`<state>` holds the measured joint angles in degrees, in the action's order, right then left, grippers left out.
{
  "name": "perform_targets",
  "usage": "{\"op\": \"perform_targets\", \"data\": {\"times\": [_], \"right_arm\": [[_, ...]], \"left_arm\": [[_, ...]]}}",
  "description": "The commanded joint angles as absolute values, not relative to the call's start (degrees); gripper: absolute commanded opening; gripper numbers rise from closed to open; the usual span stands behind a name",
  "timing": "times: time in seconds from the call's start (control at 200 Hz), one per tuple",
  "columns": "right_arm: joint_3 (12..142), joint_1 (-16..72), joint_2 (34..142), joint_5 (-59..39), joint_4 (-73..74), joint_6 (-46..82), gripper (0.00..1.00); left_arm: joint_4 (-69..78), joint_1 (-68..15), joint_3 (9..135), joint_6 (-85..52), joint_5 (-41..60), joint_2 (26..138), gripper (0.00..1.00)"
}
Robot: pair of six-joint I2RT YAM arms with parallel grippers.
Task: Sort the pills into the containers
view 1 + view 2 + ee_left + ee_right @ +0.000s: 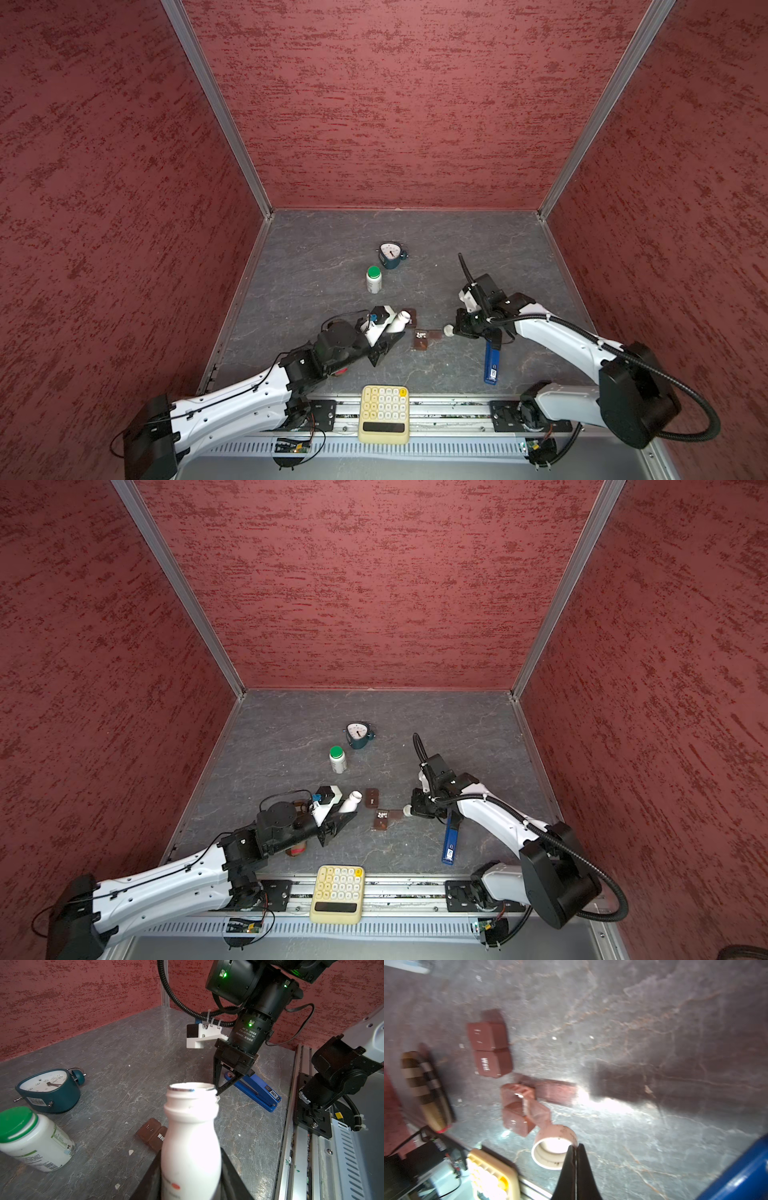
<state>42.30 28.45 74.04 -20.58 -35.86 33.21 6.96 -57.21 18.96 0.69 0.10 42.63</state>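
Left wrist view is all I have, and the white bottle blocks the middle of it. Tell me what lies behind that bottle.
Observer: A second pill-box piece lies there, with white pills in an open cell.
Operator: Find the cap.
Observer: A white cap is held above the table beside that piece, in the right gripper. The jaws are shut at its rim.
Operator: Report the near edge.
Observer: A cream calculator sits across the rail.
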Motion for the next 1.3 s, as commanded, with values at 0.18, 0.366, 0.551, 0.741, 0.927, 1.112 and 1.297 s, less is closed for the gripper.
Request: {"op": "perform_targets", "data": {"times": [0.18, 0.366, 0.551, 0.741, 0.927, 1.112, 1.297], "right_arm": [[48.66, 27.68, 77.60, -24.51, -31.48, 33.44, 0.00], [56.49, 27.51, 87.26, -15.30, -36.53, 30.19, 0.00], [65.57, 27.44, 97.54, -11.02, -38.11, 28.49, 0.00], [73.07, 27.38, 106.49, -8.79, -40.25, 27.73, 0.00], [77.90, 27.36, 110.69, -4.83, -44.90, 26.30, 0.03], [80.40, 27.43, 113.38, -4.39, -46.91, 25.23, 0.11], [81.46, 27.42, 113.32, -4.59, -46.61, 25.18, 0.22]], "left_arm": [[10.56, -56.59, 17.05, 0.75, 1.47, 41.83, 0.00], [11.19, -55.64, 17.31, 0.88, 2.54, 41.99, 0.00], [9.79, -55.40, 17.98, 1.20, 2.79, 41.15, 0.00], [7.63, -55.18, 18.70, 1.75, 2.48, 39.75, 0.00], [6.76, -55.10, 18.99, 1.83, 2.33, 39.11, 0.00], [6.72, -55.00, 18.99, 1.90, 2.29, 39.37, 0.00], [6.39, -55.01, 19.03, 1.93, 2.21, 39.21, 0.00]]}}
